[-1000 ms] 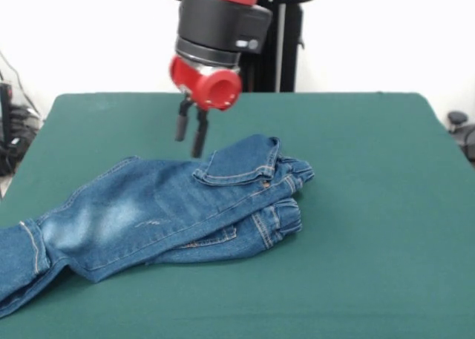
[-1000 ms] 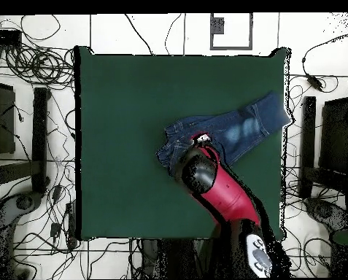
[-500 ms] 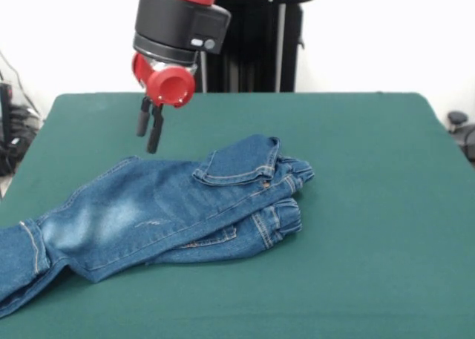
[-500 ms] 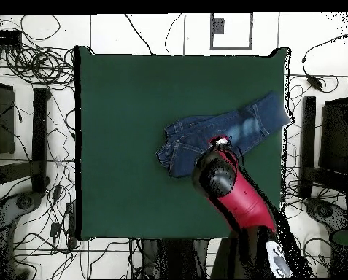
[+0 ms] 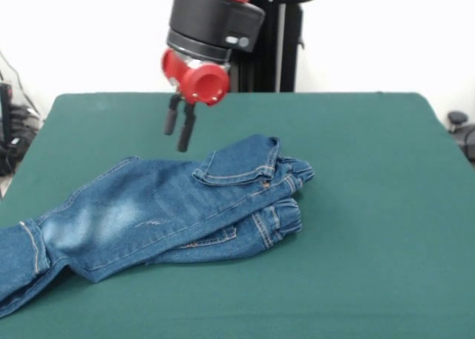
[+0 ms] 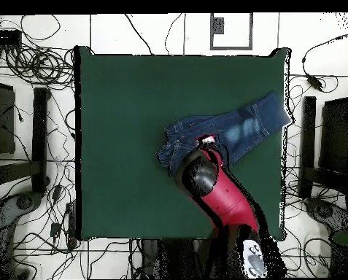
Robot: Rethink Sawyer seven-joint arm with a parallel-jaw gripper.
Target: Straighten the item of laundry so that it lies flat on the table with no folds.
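Note:
The item of laundry, a pair of blue jeans [image 5: 148, 213], lies crumpled on the green table [image 5: 371, 205]. Its waist is folded over near the middle, and one leg runs to the table's left front edge. My gripper [image 5: 176, 139] hangs in the air just behind the folded waist. It is open with nothing in it and sits clear above the cloth. In the overhead view the jeans [image 6: 235, 131] stretch toward the table's [image 6: 133, 109] right edge. There the red arm [image 6: 220, 197] covers their lower part and hides the gripper.
Cables and stands [image 6: 38, 146] surround the table on the floor. The robot's black pedestal [image 5: 278, 50] stands behind the arm.
Over the last second the gripper swung left, then came back right and a little higher, ending near the folded waist. The jeans have not moved.

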